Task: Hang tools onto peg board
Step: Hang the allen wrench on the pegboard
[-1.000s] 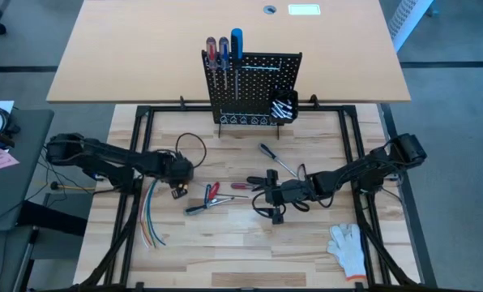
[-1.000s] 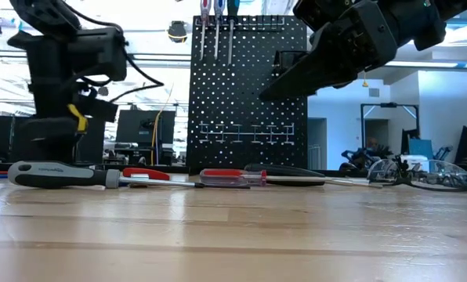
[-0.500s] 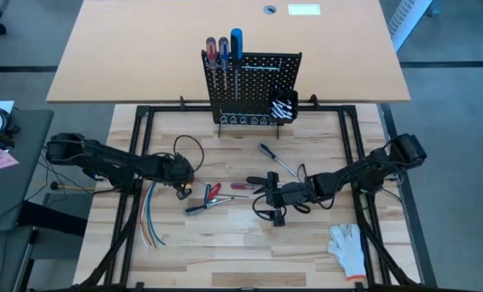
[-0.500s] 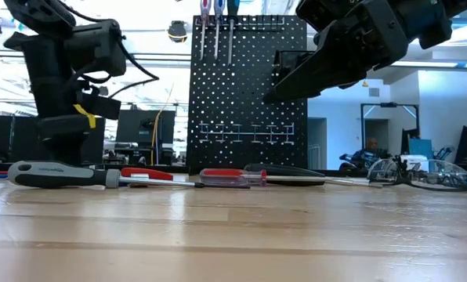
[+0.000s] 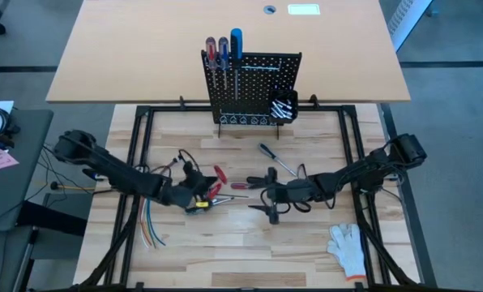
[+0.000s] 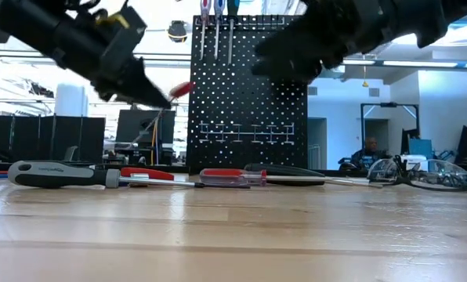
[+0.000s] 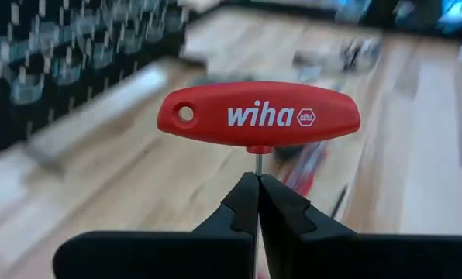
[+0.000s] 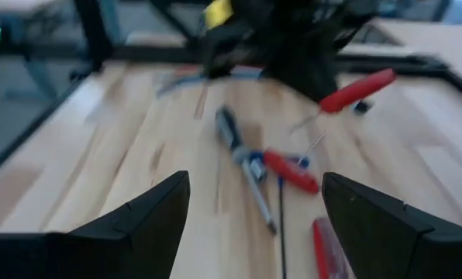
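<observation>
light: bright, even overhead | glare: backlit windows, low view | blur: right wrist view smeared; left wrist background soft, red t-handle [image 7: 258,116] sharp | shadows: faint

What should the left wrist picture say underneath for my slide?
Left end effector shut on the thin metal shaft of a red T-handle tool, held above the wooden table.

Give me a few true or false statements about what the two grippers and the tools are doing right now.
1. The left gripper is shut on the red T-handle tool. True.
2. The right gripper holds a screwdriver. False: it is open and empty.
3. Three screwdrivers hang on the peg board. True.
4. The white glove lies on the peg board. False: it lies on the table.
</observation>
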Robot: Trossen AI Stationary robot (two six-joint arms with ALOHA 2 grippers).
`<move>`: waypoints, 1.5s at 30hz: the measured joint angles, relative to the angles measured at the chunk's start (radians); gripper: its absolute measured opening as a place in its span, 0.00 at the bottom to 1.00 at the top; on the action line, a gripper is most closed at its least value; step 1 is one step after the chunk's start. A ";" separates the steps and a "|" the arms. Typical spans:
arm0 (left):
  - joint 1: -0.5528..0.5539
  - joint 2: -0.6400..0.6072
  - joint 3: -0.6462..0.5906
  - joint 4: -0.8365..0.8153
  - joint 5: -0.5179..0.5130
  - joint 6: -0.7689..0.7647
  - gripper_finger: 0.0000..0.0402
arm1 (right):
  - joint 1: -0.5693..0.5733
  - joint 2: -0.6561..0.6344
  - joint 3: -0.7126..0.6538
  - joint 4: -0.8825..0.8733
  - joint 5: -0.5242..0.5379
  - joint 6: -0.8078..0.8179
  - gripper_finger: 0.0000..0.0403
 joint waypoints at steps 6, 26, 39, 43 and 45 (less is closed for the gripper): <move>-0.026 0.166 0.000 0.361 -0.111 0.177 0.00 | 0.000 0.000 0.000 0.091 0.107 0.056 0.75; -0.119 0.394 0.181 0.560 -0.318 0.525 0.00 | -0.003 0.261 0.035 0.478 0.266 0.055 0.75; -0.119 0.394 0.184 0.536 -0.319 0.515 0.00 | -0.009 0.261 0.081 0.400 0.258 -0.001 0.35; -0.121 0.394 0.184 0.533 -0.319 0.513 0.00 | -0.014 0.261 0.086 0.371 0.258 -0.008 0.17; -0.123 0.394 0.184 0.531 -0.320 0.514 0.00 | -0.013 0.259 0.086 0.369 0.258 -0.035 0.12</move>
